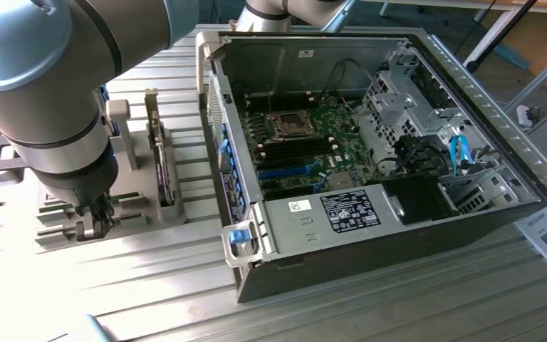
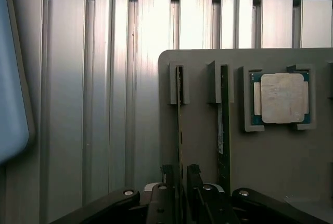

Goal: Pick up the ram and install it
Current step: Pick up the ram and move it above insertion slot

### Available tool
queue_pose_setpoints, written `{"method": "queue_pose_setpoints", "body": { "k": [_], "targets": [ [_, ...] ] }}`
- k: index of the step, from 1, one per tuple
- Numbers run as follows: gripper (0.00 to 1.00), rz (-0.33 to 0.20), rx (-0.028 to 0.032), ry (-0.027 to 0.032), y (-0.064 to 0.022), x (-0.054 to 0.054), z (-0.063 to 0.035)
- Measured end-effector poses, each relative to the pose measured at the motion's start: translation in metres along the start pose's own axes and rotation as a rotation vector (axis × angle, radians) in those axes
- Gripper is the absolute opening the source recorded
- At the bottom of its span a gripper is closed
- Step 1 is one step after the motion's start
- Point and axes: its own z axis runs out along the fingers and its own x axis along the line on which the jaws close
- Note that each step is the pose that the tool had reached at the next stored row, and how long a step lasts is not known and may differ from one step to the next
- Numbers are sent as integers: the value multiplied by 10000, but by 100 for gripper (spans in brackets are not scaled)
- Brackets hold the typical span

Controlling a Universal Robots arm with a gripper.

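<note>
— At eight o'clock in the exterior view, what is the arm [image 1: 55, 92] doing?

— It reaches straight down, with the claw [image 1: 93, 222] lowered onto a grey holder [image 1: 136, 214] that sits on the ribbed metal table [image 1: 369, 313].

— Is the claw closed?

— No. The wrist view shows its two fingers [image 2: 167, 177] spread, one on each side of the ram [image 2: 180, 125], with a sliver of gap either way. Nothing is gripped.

— So where exactly is the ram?

— On edge in a narrow slot of the holder. It looks thin and dark from this angle, and it runs between the fingers.

— Anything beside it?

— A second stick [image 2: 223, 125] stands in the neighbouring slot with its green edge showing. Past that, a square processor chip [image 2: 283, 98] lies flat in its own pocket.

— And the computer?

— The open case [image 1: 283, 57] takes up the exterior view from the middle out to three o'clock. It lies at three o'clock of the holder, well apart from the claw, and its green circuit board [image 1: 321, 135] faces up. A dark card [image 1: 165, 174] stands upright in the holder, between the claw and the case.
</note>
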Motion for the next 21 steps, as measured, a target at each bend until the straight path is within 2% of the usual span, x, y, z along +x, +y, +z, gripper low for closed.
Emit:
{"method": "queue_pose_setpoints", "body": {
  "k": [5,21],
  "targets": [
    [24,0,0,-1,-1,1,43],
    [24,0,0,0,3,-37,49]
  ]
}}
